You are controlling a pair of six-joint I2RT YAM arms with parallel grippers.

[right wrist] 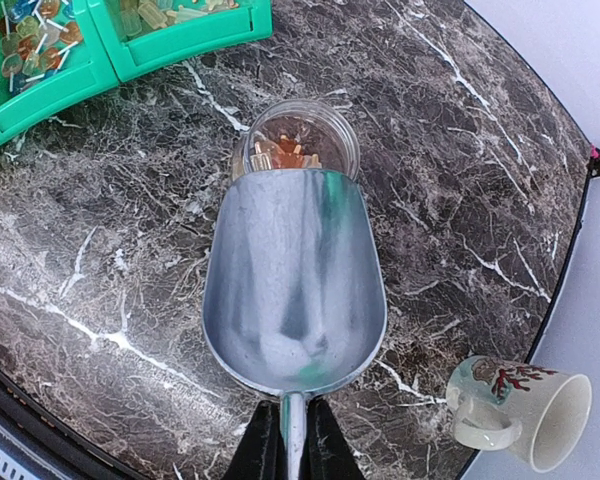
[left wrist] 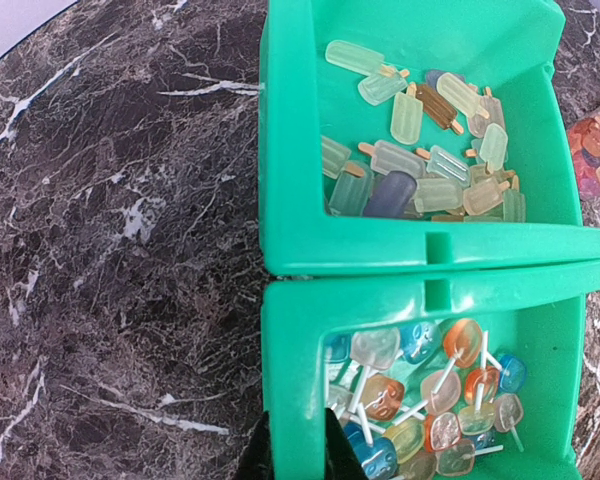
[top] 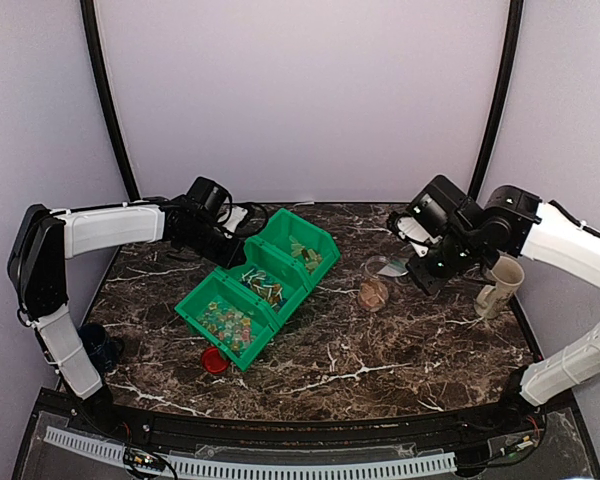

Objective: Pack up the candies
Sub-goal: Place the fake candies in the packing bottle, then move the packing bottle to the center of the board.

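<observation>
Reaching in from the right with its wrist tipped down, the right gripper [right wrist: 292, 440] is clamped on the handle of a shiny metal scoop [right wrist: 295, 290], whose lip hangs over a clear round jar [right wrist: 345, 135]. The small orange and tan candies [right wrist: 285, 152] lie inside that jar. The left arm stretches level over the dark marble table [top: 380, 350], and the left gripper [left wrist: 295, 452] is pinched on the wall of a green plastic bin [left wrist: 290, 330].
</observation>
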